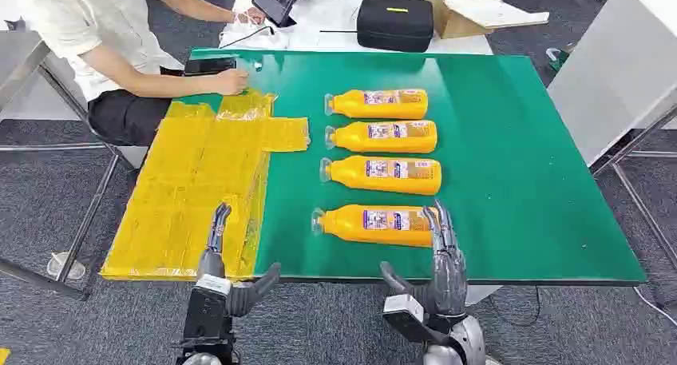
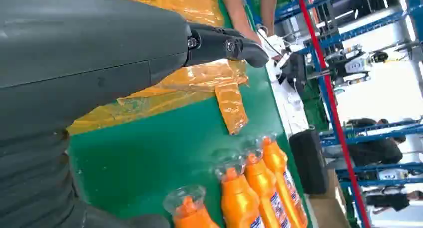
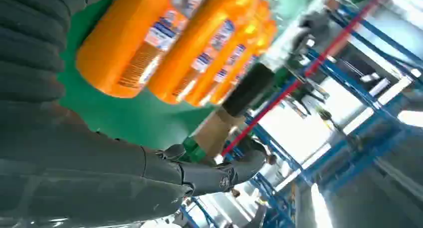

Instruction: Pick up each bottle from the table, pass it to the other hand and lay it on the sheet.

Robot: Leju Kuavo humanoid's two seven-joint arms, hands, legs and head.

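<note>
I am holding my right hand (image 1: 437, 261) released, fingers stretched forward and thumb spread, at the near edge of the green table (image 1: 527, 197), just at the base end of the nearest bottle (image 1: 375, 224). It is grasping nothing; I judge it is placed there because that bottle is the closest one to take first. My left hand (image 1: 217, 257) is also lying released and empty over the near end of the yellow sheet (image 1: 192, 189), probably waiting there because the bottle has to be passed across to it and then laid down on that side.

I am counting four orange bottles, all lying on their sides in a row on the table, caps pointing toward the sheet, none on it yet. There is one sheet. A person (image 1: 120, 37) is sitting at the far corner, one hand (image 1: 233, 81) resting on the sheet's far edge, perhaps flattening it.
</note>
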